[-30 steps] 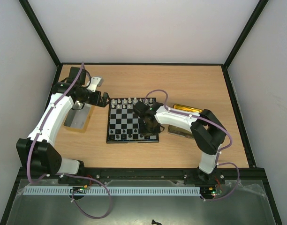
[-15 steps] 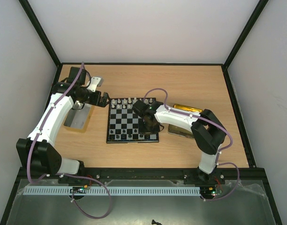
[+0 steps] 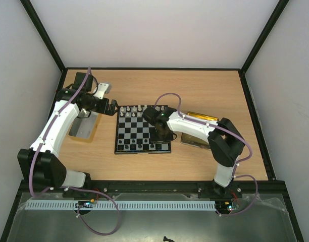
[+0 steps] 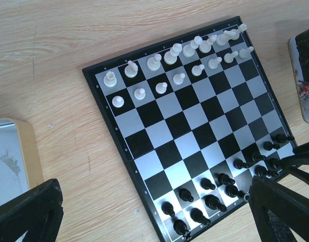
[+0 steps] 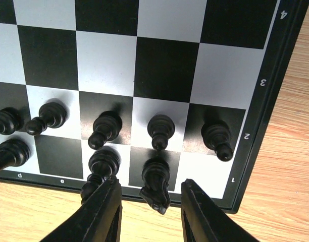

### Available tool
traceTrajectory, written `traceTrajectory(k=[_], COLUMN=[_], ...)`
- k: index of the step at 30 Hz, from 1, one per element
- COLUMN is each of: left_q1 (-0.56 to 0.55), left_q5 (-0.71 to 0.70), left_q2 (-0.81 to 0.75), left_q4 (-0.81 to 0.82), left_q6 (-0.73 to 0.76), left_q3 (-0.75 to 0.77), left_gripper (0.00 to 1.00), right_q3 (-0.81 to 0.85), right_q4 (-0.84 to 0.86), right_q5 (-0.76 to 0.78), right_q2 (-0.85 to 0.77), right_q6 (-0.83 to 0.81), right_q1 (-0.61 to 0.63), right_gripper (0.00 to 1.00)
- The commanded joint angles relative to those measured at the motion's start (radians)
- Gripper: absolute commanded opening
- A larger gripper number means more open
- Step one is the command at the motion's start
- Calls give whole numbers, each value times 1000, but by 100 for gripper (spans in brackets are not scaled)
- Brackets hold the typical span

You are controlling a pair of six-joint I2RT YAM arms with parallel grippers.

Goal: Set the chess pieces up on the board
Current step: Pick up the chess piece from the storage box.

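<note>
The board (image 3: 142, 130) lies mid-table, with white chess pieces (image 3: 139, 111) in its two far rows and black chess pieces (image 3: 144, 145) in its two near rows. My right gripper (image 3: 162, 133) hangs over the near right corner. In the right wrist view this gripper (image 5: 152, 212) is open astride a black knight (image 5: 155, 184), which stands free on the back row of the board (image 5: 109, 60), with black pawns (image 5: 160, 130) in front of it. My left gripper (image 3: 112, 107) hovers wide open at the board's far left corner. In the left wrist view the left gripper (image 4: 154, 222) is over the board (image 4: 195, 116) and holds nothing.
A silver-grey metal tray (image 3: 84, 126) lies left of the board under the left arm. A gold tray (image 3: 201, 117) sits to the right, partly covered by the right arm. Black frame rails border the table.
The right wrist has risen slightly over the board's near right corner. The left arm has not moved.
</note>
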Motion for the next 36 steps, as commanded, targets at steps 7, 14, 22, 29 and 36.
traceTrajectory(k=[7, 14, 22, 29, 36], left_q1=[8, 8, 8, 8, 8], left_q5=[17, 15, 16, 17, 18], left_q2=[-24, -24, -19, -15, -7], left_q4=[-2, 0, 1, 0, -1], left_q6=[0, -1, -1, -1, 0], left_q3=[-12, -5, -3, -2, -1], left_gripper=[100, 100, 100, 100, 100], right_q3=[94, 121, 147, 96, 61], right_q4=[-122, -153, -102, -44, -4], right_q5=[112, 136, 90, 38, 20], right_q2=[-95, -114, -37, 5, 34], right_q6=[-15, -94, -120, -116, -124], right_q1=[-102, -412, -555, -610, -629], right_gripper=[31, 31, 31, 32, 31])
